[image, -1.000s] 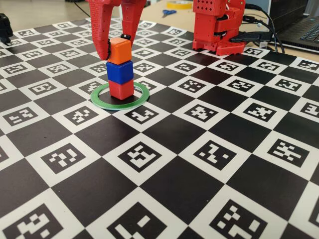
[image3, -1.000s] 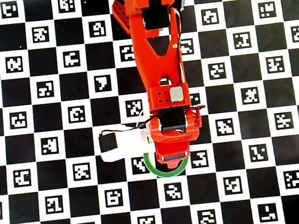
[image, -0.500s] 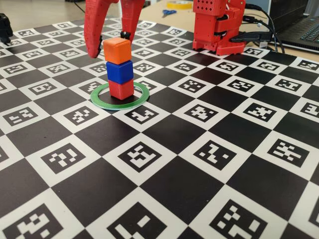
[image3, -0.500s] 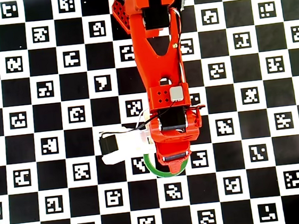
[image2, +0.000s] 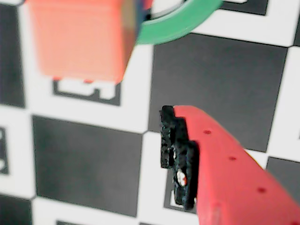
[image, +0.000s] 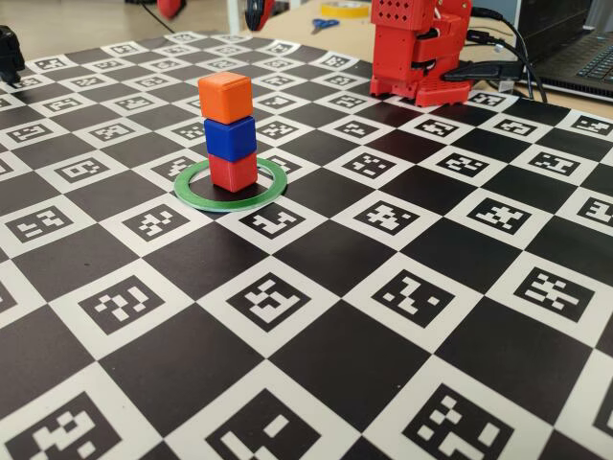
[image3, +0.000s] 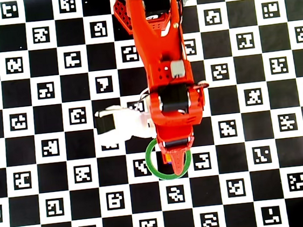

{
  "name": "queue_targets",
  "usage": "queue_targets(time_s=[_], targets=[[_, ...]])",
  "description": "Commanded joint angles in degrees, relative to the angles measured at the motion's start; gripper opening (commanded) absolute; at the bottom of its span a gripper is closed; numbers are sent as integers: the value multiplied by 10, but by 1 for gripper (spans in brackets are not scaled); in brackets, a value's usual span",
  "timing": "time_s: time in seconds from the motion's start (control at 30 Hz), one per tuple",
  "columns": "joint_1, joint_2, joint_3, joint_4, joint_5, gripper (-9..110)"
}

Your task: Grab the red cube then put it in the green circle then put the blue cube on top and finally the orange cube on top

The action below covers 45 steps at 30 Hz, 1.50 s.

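Note:
In the fixed view the red cube (image: 233,172) sits inside the green circle (image: 230,185). The blue cube (image: 231,138) rests on it, and the orange cube (image: 226,97) tops the stack, standing free. My gripper (image: 212,9) hangs high above the stack, open, with only its two tips showing at the top edge. The wrist view looks down on the orange cube (image2: 79,40) and part of the green circle (image2: 180,23); one padded finger (image2: 180,159) shows with nothing against it. From overhead, the arm (image3: 162,63) hides most of the stack inside the green circle (image3: 152,170).
The checkerboard mat (image: 383,316) carries printed markers. The arm's red base (image: 421,53) stands at the back. Behind it lie scissors (image: 324,23), a yellow tape roll (image: 347,8) and a laptop (image: 584,57) with cables. A white camera mount (image3: 123,127) juts from the wrist.
The jaws opened off the orange cube, leaving it on the blue cube. The gripper then rose straight up, almost out of the fixed view.

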Motion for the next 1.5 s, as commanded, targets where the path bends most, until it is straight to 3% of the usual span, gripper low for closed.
queue_targets(time_s=[0.0, 0.37, 0.77, 1.17, 1.47], targets=[[-1, 120, 11, 1, -4, 43], [18, 327, 205, -23, -79, 17], [49, 578, 484, -76, -259, -5], [64, 787, 748, -153, -391, -6], [50, 921, 933, -213, -563, -6]])
